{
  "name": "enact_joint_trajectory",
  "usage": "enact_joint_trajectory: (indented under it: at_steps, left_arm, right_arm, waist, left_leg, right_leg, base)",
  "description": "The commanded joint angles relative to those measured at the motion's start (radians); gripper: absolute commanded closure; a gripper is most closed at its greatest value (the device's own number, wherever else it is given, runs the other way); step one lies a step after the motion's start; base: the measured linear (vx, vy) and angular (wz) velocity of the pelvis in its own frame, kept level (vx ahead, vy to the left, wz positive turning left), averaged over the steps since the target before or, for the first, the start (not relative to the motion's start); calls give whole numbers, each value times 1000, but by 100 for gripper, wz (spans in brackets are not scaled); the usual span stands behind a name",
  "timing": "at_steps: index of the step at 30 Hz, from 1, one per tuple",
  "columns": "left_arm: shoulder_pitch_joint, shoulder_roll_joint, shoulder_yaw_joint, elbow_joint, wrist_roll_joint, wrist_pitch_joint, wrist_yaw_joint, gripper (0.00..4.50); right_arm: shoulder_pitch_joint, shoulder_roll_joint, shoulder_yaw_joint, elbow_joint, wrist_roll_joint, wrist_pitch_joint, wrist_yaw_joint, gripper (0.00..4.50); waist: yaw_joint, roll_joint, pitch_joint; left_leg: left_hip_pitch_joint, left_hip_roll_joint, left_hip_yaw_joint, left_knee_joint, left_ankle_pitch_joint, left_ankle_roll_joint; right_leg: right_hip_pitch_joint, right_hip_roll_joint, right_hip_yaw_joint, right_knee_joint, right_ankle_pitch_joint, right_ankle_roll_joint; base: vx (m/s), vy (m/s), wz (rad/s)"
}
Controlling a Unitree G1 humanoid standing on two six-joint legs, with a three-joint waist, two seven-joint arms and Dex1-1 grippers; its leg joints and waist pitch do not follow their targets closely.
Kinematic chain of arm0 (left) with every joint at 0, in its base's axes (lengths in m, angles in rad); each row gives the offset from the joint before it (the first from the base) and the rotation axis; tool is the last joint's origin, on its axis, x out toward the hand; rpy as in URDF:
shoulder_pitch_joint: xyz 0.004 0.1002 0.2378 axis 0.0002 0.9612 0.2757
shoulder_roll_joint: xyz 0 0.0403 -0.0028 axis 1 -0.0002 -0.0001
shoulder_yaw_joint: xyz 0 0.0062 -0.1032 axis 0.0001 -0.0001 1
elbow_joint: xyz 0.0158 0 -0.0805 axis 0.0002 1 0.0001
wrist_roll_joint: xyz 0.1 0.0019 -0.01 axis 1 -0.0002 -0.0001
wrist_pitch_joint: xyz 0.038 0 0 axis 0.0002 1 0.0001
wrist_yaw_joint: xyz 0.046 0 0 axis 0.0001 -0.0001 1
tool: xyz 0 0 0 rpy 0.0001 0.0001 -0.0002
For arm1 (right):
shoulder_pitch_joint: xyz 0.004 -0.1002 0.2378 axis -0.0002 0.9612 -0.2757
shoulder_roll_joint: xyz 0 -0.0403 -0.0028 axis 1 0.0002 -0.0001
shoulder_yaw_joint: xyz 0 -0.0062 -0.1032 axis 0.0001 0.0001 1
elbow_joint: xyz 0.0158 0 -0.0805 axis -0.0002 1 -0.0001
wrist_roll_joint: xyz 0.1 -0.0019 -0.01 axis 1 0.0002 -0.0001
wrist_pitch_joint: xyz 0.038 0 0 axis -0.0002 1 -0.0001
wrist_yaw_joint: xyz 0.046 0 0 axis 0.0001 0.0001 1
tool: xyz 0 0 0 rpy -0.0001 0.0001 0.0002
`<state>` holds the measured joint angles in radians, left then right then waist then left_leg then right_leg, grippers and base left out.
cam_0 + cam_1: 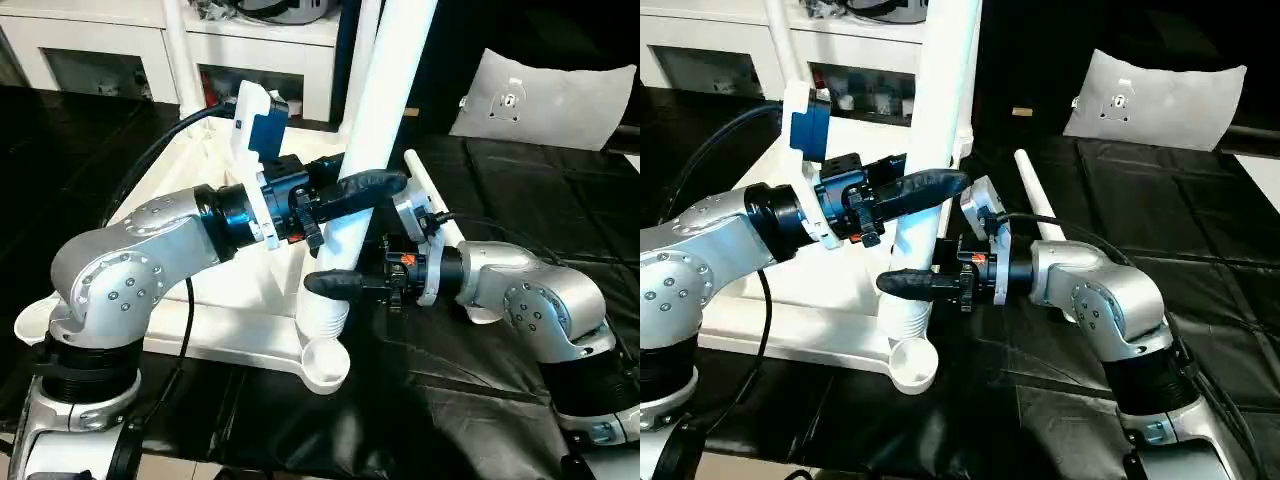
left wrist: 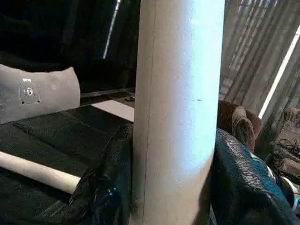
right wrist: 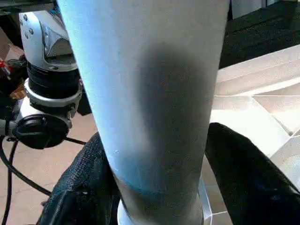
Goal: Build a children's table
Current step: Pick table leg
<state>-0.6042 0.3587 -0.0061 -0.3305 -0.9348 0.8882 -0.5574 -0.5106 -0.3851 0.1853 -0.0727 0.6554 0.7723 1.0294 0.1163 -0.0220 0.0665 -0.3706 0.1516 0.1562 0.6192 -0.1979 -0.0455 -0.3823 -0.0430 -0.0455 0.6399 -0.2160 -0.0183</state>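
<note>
Two tools meet on an upright leg [image 1: 385,95] at the near corner of the upturned white table top [image 1: 240,320].

Nearest, the round corner socket [image 1: 326,362] sits at the bench [image 1: 470,400] edge, the leg standing beside it on the top's underside. The right tool [image 1: 335,285] brackets the leg low down, fingers either side, its hold not clear. Higher up, the left tool [image 1: 365,188] clamps the same leg between both fingers [image 2: 239,183]. Beyond, a spare leg [image 1: 1035,195] lies on the black mat; farther back, a grey cushion [image 1: 550,100] and white cabinets [image 1: 90,45].
</note>
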Motion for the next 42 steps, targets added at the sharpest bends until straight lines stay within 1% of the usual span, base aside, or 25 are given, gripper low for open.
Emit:
enact_joint_trajectory:
  at_steps: [1, 7, 9, 10, 11, 15, 16, 18, 19, 20, 23, 24, 25, 29, 31, 32, 33, 34, 35, 36, 37, 38, 39, 40, 42]
  left_arm:
    - [-31, -1, -4, -3, 7, -11, -6, 268]
    - [-34, -12, -2, 1, 12, -14, 1, 268]
    - [-35, -15, -4, 2, 14, -15, 1, 268]
    - [-35, -16, -5, 1, 14, -14, 1, 268]
    - [-35, -16, -5, 0, 14, -13, 0, 268]
    - [-31, -15, -5, -4, 12, -10, -3, 268]
    - [-30, -13, -6, -6, 12, -8, -5, 268]
    - [-30, -13, -6, -7, 13, -6, -7, 268]
    - [-30, -13, -6, -7, 13, -5, -9, 268]
    - [-30, -12, -5, -7, 14, -5, -11, 268]
    - [-31, -12, -6, -9, 14, -3, -13, 268]
    - [-31, -12, -6, -9, 14, -3, -13, 268]
    - [-31, -12, -7, -10, 14, -1, -13, 268]
    - [-29, -4, -20, -19, 31, -7, -17, 268]
    - [-32, -14, -17, -16, 32, 4, 12, 268]
    - [-35, -37, -3, -9, 19, 12, 44, 268]
    - [-35, -46, 2, -12, 3, 15, 41, 268]
    - [-35, -46, 2, -12, 3, 15, 41, 233]
    - [-35, -52, 5, -17, -11, 14, 35, 212]
    - [-36, -69, 10, -24, -36, 15, 35, 198]
    - [-31, -92, 11, -40, -63, 13, 35, 198]
    - [-27, -99, 6, -49, -68, 9, 33, 198]
    - [-17, -111, -7, -59, -51, -7, 40, 198]
    - [-11, -118, -15, -66, -38, -18, 45, 198]
    - [0, -141, -12, -74, -26, -42, 61, 198]
  right_arm:
    - [-18, -3, 5, 4, -6, -5, 6, 151]
    - [-15, 2, 11, 7, -13, -6, 8, 151]
    - [-15, 4, 14, 7, -15, -7, 8, 151]
    - [-15, 5, 14, 8, -16, -7, 7, 151]
    - [-16, 6, 13, 9, -16, -7, 7, 151]
    - [-16, 10, 10, 9, -12, -5, 6, 151]
    - [-16, 10, 10, 9, -12, -4, 6, 171]
    - [-17, 11, 9, 11, -11, -3, 7, 171]
    - [-18, 12, 8, 12, -10, -3, 8, 188]
    - [-18, 13, 8, 13, -11, -3, 9, 188]
    - [-19, 15, 8, 14, -12, -4, 10, 219]
    - [-19, 15, 8, 14, -12, -4, 10, 219]
    - [-18, 17, 8, 14, -12, -4, 12, 240]
    - [-14, 16, 15, 10, -14, 11, 6, 250]
    - [-14, 20, 11, 10, -5, 29, -2, 252]
    - [-11, 29, 4, 9, 5, 38, -10, 253]
    - [-8, 31, 3, 5, 7, 39, -11, 253]
    - [-8, 31, 3, 5, 7, 39, -11, 254]
    - [-7, 34, 3, 1, 9, 42, -12, 255]
    - [-3, 38, 4, -4, 8, 41, -15, 256]
    - [4, 48, 8, -7, 3, 37, -23, 256]
    - [8, 52, 9, -8, 2, 35, -27, 256]
    - [15, 59, 9, -11, 1, 33, -35, 256]
    - [20, 65, 8, -13, 1, 32, -42, 256]
    - [30, 80, 0, -18, 2, 24, -62, 256]
  waist:
    - [3, -3, -66]
    - [4, -1, -67]
    - [3, -2, -66]
    - [4, 0, -67]
    - [3, -2, -67]
    - [4, -1, -67]
    - [4, -1, -67]
    - [4, -1, -66]
    - [4, -1, -66]
    - [4, -2, -66]
    - [4, 0, -66]
    - [4, -1, -66]
    - [4, 0, -67]
    - [4, -2, -66]
    - [5, 0, -66]
    - [4, 1, -66]
    - [4, -2, -67]
    - [5, -2, -67]
    - [6, 0, -66]
    - [6, -1, -67]
    - [6, 1, -66]
    - [6, -1, -66]
    - [5, 0, -66]
    - [5, -2, -66]
    - [5, -2, -65]
  left_leg:
    - [8, 69, -21, -75, -101, -20]
    - [8, 70, -22, -75, -102, -21]
    - [7, 69, -22, -75, -102, -20]
    - [8, 70, -22, -75, -101, -20]
    - [7, 70, -22, -75, -100, -20]
    - [8, 70, -22, -75, -104, -21]
    - [8, 70, -22, -75, -103, -21]
    - [8, 70, -22, -75, -109, -23]
    - [8, 70, -22, -76, -110, -23]
    - [8, 70, -22, -76, -110, -22]
    - [8, 70, -22, -76, -107, -22]
    - [8, 70, -22, -76, -107, -22]
    - [8, 70, -22, -76, -107, -22]
    - [8, 70, -22, -76, -104, -21]
    - [9, 71, -23, -76, -105, -22]
    - [8, 71, -23, -76, -105, -24]
    - [7, 71, -22, -75, -106, -23]
    - [8, 71, -22, -75, -105, -22]
    - [7, 70, -24, -76, -104, -21]
    - [7, 70, -23, -75, -103, -20]
    - [7, 70, -23, -75, -103, -23]
    - [6, 70, -22, -75, -105, -23]
    - [6, 71, -23, -76, -109, -23]
    - [6, 72, -24, -77, -111, -24]
    - [5, 73, -24, -78, -112, -22]
  right_leg:
    - [46, -102, 56, -78, -175, -173]
    - [46, -103, 56, -79, -179, -173]
    - [47, -102, 56, -79, -179, -172]
    - [46, -103, 56, -79, -176, -172]
    - [47, -103, 56, -79, -175, -173]
    - [46, -103, 56, -78, -173, -174]
    - [47, -103, 56, -78, -171, -175]
    - [46, -103, 56, -80, -180, -174]
    - [47, -103, 56, -80, -185, -171]
    - [46, -103, 57, -80, -186, -171]
    - [46, -103, 56, -79, -179, -171]
    - [46, -103, 56, -79, -178, -172]
    - [46, -103, 56, -79, -175, -173]
    - [46, -103, 56, -78, -172, -173]
    - [45, -103, 56, -78, -168, -176]
    - [46, -103, 56, -76, -165, -178]
    - [47, -104, 56, -77, -162, -182]
    - [48, -105, 56, -78, -164, -183]
    - [47, -104, 56, -78, -168, -181]
    - [48, -103, 56, -78, -169, -179]
    - [47, -105, 57, -78, -171, -179]
    - [46, -104, 57, -79, -171, -179]
    - [46, -104, 56, -80, -174, -178]
    - [47, -105, 57, -81, -177, -175]
    - [47, -105, 57, -81, -178, -174]
  base:
    - [0, 0, 0]
    - [0, 0, 0]
    - [0, 0, 0]
    - [0, 0, 0]
    - [0, 0, 0]
    - [0, 0, 0]
    - [0, 0, 0]
    - [0, 0, 0]
    - [0, 0, 0]
    - [0, 0, 0]
    - [0, 0, 0]
    - [0, 0, 0]
    - [0, 0, 0]
    - [0, 0, 0]
    - [0, 0, 0]
    - [0, 0, 0]
    - [0, 0, 0]
    - [0, 0, 0]
    - [0, 0, 0]
    - [0, 0, 0]
    - [0, 0, 0]
    - [0, 0, 0]
    - [0, 0, 0]
    - [0, 0, 0]
    - [0, 0, 0]
